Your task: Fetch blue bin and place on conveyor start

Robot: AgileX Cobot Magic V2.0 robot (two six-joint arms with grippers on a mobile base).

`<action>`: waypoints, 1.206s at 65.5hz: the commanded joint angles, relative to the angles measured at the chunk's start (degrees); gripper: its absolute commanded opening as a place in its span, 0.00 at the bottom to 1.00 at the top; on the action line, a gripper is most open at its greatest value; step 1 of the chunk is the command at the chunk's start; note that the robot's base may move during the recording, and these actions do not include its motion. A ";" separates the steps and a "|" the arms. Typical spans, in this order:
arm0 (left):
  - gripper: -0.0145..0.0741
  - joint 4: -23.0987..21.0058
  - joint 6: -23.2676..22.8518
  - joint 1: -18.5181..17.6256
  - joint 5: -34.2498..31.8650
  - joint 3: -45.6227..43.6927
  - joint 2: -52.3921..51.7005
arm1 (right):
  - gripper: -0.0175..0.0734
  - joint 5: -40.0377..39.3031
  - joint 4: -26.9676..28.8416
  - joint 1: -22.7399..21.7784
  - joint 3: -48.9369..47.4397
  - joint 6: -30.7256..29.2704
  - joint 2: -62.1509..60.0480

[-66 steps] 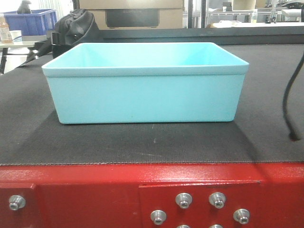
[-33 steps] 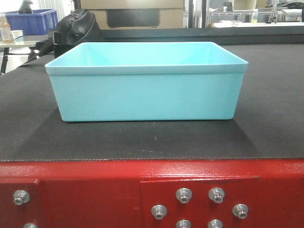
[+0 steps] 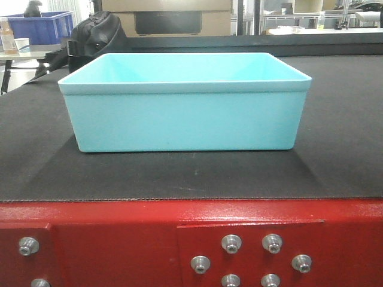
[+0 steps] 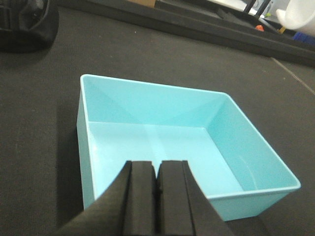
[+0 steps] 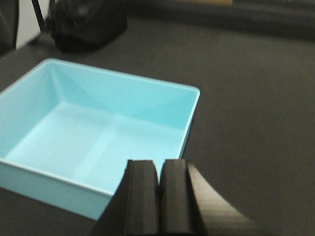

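The pale cyan blue bin (image 3: 182,101) stands upright and empty on the black belt of the conveyor start (image 3: 179,173), just behind the red frame (image 3: 119,239) with its silver bolts. My left gripper (image 4: 157,164) hovers shut above the near side of the blue bin (image 4: 167,142), holding nothing. In the right wrist view my right gripper (image 5: 158,162) is also shut and empty, above the near right corner of the blue bin (image 5: 98,132). Neither gripper shows in the front view.
A black bag (image 3: 96,33) lies on the belt behind the bin at the left, also seen as the black bag (image 4: 24,24) and the black bag (image 5: 88,22). A dark blue storage bin (image 3: 45,27) stands on a table far left.
The dark cable at the front view's right edge is gone from view. The front view has shifted slightly; the bin stays in place on the belt.
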 commanded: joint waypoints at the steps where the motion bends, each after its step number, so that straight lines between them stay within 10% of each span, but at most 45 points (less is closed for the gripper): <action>1: 0.04 -0.10 -0.05 0.27 1.69 1.16 -4.55 | 0.01 -0.93 -0.14 0.08 0.42 -0.39 -4.35; 70: 0.04 -0.10 -0.05 0.27 6.05 1.40 -20.26 | 0.01 -1.68 1.91 0.08 0.52 -0.55 -15.86; 79: 0.04 -0.10 -0.05 0.27 6.05 1.40 -20.26 | 0.01 -2.15 9.63 -2.92 1.63 -15.16 -18.29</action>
